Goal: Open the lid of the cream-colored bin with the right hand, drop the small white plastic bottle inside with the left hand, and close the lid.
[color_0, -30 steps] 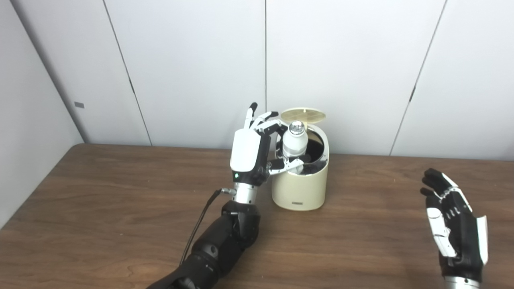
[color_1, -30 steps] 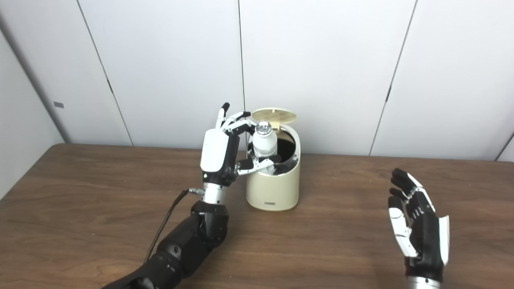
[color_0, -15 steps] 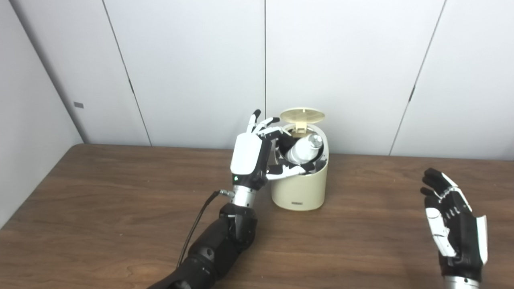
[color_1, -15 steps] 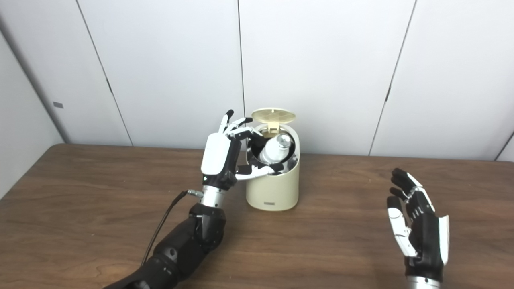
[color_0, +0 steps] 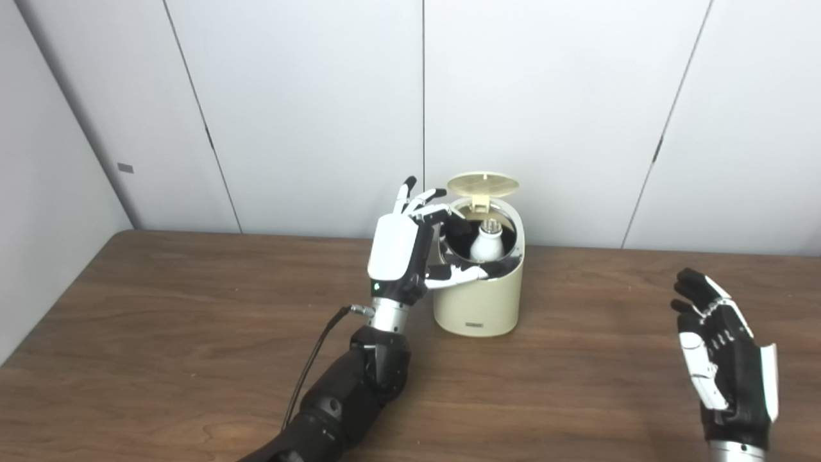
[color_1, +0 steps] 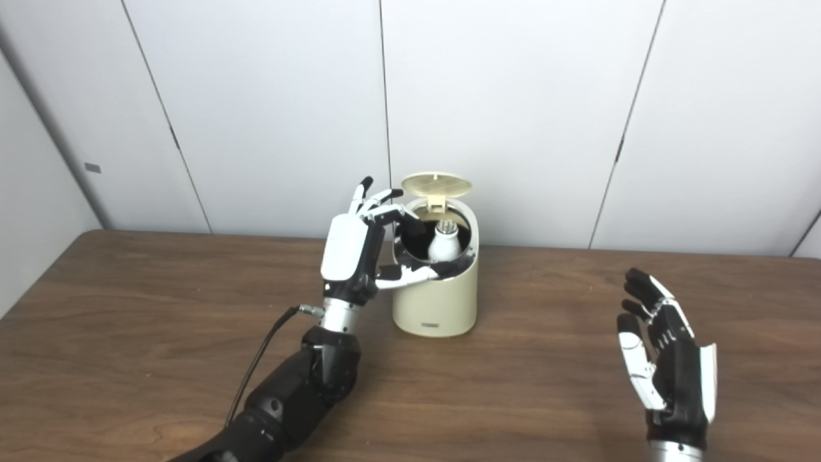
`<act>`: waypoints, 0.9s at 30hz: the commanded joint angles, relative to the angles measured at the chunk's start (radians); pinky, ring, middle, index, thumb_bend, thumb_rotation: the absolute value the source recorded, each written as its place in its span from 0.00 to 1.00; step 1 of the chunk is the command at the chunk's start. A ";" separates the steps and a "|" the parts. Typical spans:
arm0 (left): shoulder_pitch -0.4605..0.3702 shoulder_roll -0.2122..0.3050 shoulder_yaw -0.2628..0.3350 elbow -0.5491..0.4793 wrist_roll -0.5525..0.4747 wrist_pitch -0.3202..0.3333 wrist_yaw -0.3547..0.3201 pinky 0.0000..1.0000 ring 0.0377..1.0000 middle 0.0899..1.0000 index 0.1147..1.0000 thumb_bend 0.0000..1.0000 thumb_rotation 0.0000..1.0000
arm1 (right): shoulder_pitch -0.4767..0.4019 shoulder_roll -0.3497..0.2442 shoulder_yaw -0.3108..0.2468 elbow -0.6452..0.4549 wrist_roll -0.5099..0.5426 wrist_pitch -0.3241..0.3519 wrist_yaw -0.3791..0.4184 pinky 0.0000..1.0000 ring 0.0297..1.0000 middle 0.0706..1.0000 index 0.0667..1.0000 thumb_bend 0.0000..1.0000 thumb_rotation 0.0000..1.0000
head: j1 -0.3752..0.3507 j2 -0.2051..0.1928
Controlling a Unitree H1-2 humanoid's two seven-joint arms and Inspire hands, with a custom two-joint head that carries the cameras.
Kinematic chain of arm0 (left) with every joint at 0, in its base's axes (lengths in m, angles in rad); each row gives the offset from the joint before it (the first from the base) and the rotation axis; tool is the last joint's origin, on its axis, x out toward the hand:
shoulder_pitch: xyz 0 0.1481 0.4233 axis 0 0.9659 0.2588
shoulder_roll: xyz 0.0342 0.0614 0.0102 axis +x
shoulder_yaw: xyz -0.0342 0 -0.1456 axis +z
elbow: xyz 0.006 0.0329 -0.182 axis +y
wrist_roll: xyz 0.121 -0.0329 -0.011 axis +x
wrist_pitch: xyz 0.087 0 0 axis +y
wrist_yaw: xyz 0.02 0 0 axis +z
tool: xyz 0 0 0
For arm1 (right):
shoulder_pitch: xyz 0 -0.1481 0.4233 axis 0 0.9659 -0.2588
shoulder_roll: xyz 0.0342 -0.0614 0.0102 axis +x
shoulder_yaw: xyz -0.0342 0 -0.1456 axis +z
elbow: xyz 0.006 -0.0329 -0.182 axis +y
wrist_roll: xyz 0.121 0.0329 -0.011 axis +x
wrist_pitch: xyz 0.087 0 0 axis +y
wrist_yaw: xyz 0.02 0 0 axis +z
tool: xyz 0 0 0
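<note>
At about four o'clock, nearest the cameras, the right hand (color_0: pixel 728 359) hovers over the wooden counter (color_0: pixel 192 333), palm turned inward, fingers (color_0: pixel 696 289) spread and holding nothing, well apart from the bin. Toward the middle, the left hand (color_0: pixel 401 247) stands upright just beside the bin's nine o'clock side, its fingers (color_0: pixel 423 199) fanned apart and empty, the thumb reaching across the front of the rim. Behind it the cream-colored bin (color_0: pixel 478 301) sits near the counter's twelve o'clock edge, its round lid (color_0: pixel 482 184) tipped up on the rear hinge. The small white plastic bottle (color_0: pixel 485 240) is inside the dark opening, cap up, no longer gripped.

The drop looks done, so the step in hand is clearing out and closing. The left hand should lift away toward nine o'clock without catching the rim, as the light bin could tip or slide. Then the lid wants a gentle downward push from above, with the bottle's cap checked to sit below the rim.
</note>
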 commanded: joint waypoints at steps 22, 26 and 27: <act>0.297 0.005 0.167 -0.735 -0.301 -0.022 -0.197 1.00 0.78 0.46 0.40 0.52 0.00 | -0.001 -0.026 0.008 0.089 -0.010 -0.043 -0.008 0.77 0.82 0.81 0.78 0.25 0.63 | 0.017 -0.004; 0.371 0.079 0.153 -0.835 -0.385 -0.023 -0.307 0.76 0.71 0.61 0.42 0.50 0.05 | -0.009 -0.028 0.011 0.093 -0.010 -0.043 -0.010 0.76 0.81 0.81 0.79 0.28 0.53 | 0.019 -0.004; 0.394 0.103 0.142 -0.854 -0.433 -0.023 -0.349 0.71 0.74 0.70 0.57 0.54 0.28 | -0.011 -0.028 0.012 0.092 -0.012 -0.043 -0.011 0.75 0.81 0.81 0.80 0.32 0.52 | 0.020 -0.003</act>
